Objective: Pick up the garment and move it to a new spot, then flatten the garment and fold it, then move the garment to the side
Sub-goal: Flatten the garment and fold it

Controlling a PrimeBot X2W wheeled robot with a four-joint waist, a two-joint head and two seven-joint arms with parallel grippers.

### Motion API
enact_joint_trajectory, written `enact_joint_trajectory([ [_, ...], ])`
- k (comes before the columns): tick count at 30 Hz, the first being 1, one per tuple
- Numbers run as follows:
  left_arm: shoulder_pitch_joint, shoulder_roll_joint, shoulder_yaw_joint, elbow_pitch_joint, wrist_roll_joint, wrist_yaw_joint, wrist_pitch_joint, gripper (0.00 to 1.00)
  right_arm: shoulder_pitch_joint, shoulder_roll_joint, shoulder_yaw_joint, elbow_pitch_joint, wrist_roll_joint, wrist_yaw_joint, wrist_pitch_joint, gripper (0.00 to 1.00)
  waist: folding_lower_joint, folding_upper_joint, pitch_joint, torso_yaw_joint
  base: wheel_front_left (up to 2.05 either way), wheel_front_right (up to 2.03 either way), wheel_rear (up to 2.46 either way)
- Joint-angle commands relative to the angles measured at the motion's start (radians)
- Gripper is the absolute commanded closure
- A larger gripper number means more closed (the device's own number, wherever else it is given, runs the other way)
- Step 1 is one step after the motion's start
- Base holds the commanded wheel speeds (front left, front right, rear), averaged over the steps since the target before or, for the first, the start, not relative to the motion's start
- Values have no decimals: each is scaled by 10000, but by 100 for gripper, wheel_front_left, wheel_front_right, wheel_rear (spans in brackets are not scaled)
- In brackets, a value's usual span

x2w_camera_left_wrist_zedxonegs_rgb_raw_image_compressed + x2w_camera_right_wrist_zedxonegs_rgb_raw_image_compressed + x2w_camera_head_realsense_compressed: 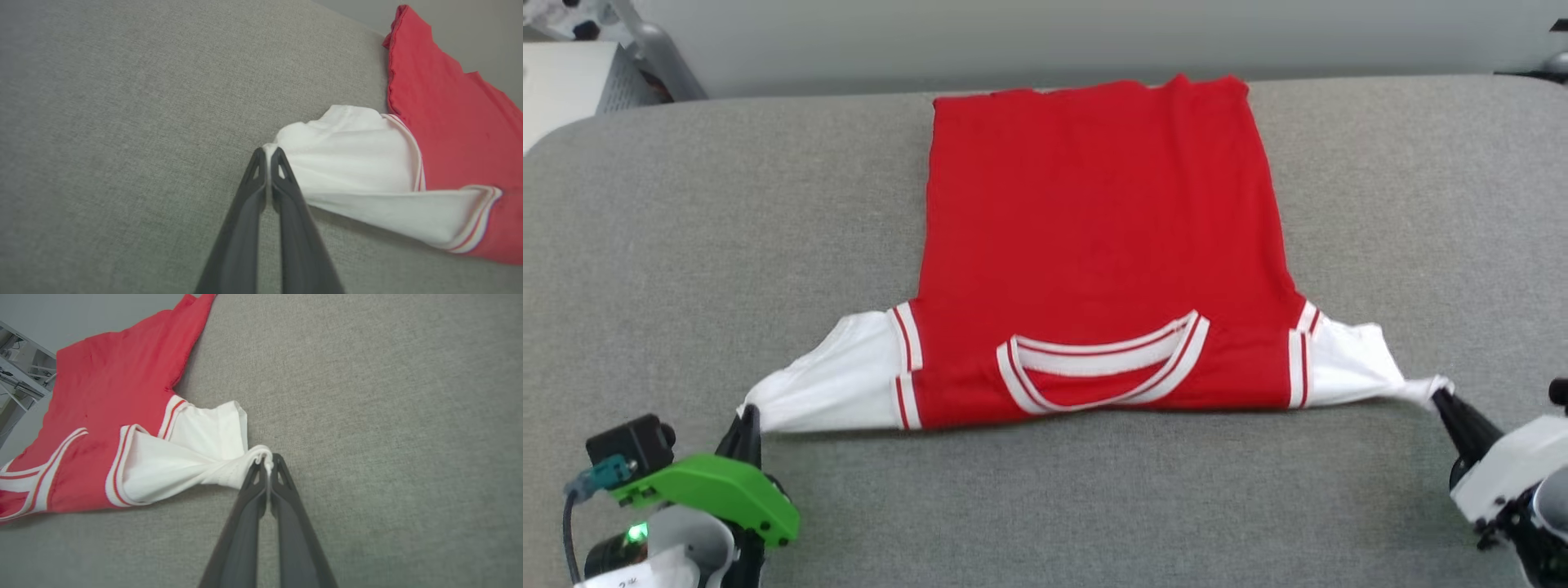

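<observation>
The left gripper [747, 415] is pinching the outer tip of the left white sleeve [825, 382] at the lower left of the head view, its two dark fingers pressed together on the cloth. In the left wrist view, the left gripper [269, 151] is squeezing a small fold of white fabric between fingertips that are leaving no gap beyond the cloth itself. The right gripper [1444, 398] is clamping the drawn-out corner of the right white sleeve [1347, 363] at the lower right. In the right wrist view, that gripper [267, 458] is holding a bunched twist of white fabric between its closed tips.

The red jersey-style shirt [1094, 229] is lying spread across the middle of the grey fabric-covered surface [686, 229], with a plain red face turned up. Its collar [1103, 367], trimmed in red and white stripes, is sitting at the near edge towards the robot. The hem [1094, 86] is reaching the far edge of the surface and is rippling slightly at its right corner. Both sleeves are being stretched outward in opposite directions, each tapering to a point at the fingers holding it. The right sleeve is pulling tighter and twisting more than the left.

A green mount [711, 490] carrying a small black camera is sitting on the left wrist, just behind the fingers.
</observation>
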State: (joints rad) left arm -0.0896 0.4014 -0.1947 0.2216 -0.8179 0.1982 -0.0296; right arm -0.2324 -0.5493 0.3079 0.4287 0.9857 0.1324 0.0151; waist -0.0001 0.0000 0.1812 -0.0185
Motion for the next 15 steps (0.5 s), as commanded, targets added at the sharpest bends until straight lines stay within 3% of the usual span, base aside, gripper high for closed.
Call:
enact_joint_trajectory([
  [1,413,168,104,-153,-134,170,60,100,451,143,-220,-73,-148,-17,141,100,1,0,-585,28,0,0,0],
  [15,3027,246,150,-692,-475,765,401,100,3922,2111,-2786,-1148,-1880,-17,1629,100,1,0,-1489,5,0,0,0],
])
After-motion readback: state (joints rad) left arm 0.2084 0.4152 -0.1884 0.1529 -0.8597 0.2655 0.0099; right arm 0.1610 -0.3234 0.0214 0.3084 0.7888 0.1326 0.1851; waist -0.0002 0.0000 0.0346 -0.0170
